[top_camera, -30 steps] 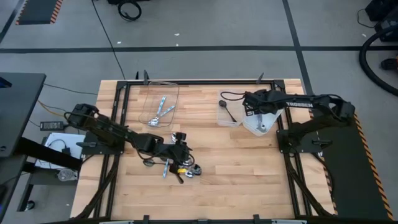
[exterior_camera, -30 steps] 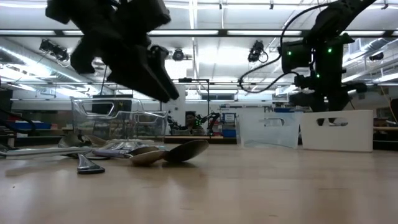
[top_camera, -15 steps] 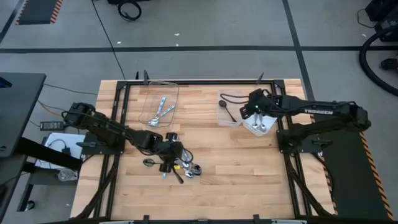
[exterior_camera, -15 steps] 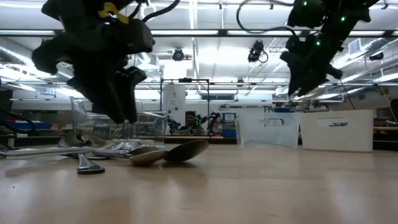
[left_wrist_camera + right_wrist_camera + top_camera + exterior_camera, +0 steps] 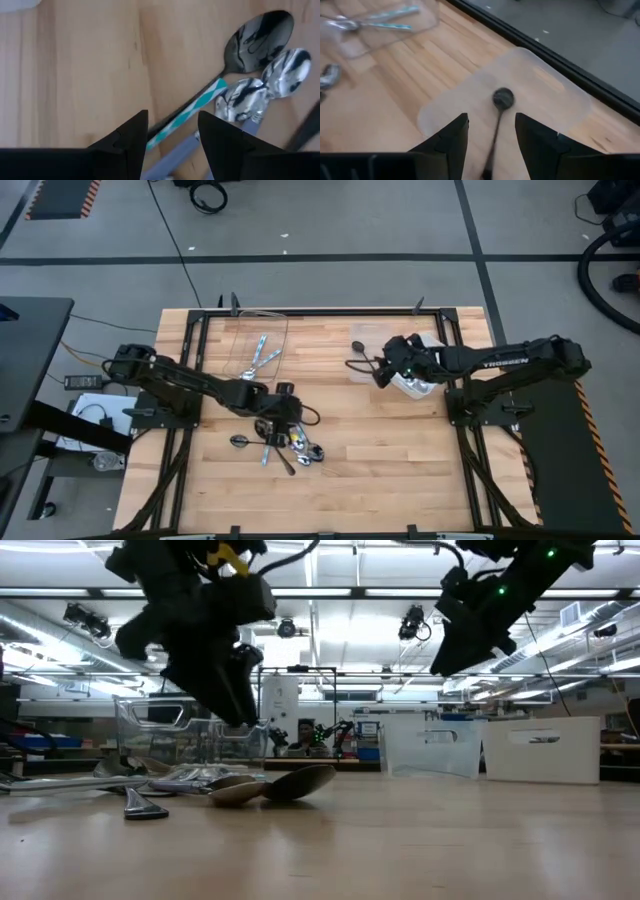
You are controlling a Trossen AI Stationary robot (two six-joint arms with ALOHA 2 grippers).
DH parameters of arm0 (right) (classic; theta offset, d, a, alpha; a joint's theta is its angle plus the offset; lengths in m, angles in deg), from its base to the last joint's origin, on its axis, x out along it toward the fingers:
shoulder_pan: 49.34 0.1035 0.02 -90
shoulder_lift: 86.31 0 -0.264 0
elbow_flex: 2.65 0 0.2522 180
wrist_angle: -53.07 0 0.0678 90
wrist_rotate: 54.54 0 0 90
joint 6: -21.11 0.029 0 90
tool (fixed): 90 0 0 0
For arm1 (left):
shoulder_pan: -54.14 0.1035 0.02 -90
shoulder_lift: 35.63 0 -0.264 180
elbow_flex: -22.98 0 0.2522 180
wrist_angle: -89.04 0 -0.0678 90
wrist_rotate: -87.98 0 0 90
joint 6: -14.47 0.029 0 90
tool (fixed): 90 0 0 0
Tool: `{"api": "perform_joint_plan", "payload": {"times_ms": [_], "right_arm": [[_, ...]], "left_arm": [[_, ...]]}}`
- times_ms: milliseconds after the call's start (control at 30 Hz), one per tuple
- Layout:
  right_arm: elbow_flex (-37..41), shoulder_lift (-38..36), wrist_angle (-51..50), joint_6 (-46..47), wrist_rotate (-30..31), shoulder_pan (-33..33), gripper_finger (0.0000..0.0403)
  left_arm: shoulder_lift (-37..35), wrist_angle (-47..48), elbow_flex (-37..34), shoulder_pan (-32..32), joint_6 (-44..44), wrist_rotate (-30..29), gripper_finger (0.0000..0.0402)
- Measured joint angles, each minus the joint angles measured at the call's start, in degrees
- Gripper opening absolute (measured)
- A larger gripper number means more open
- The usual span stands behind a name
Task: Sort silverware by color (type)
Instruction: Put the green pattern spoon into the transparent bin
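Two grippers, two jobs: the left gripper (image 5: 282, 423) hangs jaws apart right over the loose spoon pile (image 5: 285, 448), and the teal-striped spoon (image 5: 235, 70) runs diagonally just past its fingertips, so that arm is the nearer. The right gripper (image 5: 382, 372) is released above a clear container (image 5: 520, 95) with one dark spoon (image 5: 501, 107) inside. Another clear tray (image 5: 258, 345) holds blue-handled spoons (image 5: 258, 360).
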Motion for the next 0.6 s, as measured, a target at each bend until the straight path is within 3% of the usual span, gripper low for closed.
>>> {"api": "perform_joint_plan", "payload": {"times_ms": [400, 600], "right_arm": [[0.00, 0.02, 3.03, 2.24, 0.43, 7.36, 0.0169], [0.02, 0.09, 3.91, 2.60, 0.89, 9.20, 0.0169]], "left_arm": [[6.81, -2.65, -0.06, -0.29, 14.03, 1.13, 0.0179], [8.26, -4.54, -0.04, -0.30, 18.33, 1.13, 0.0149]]}}
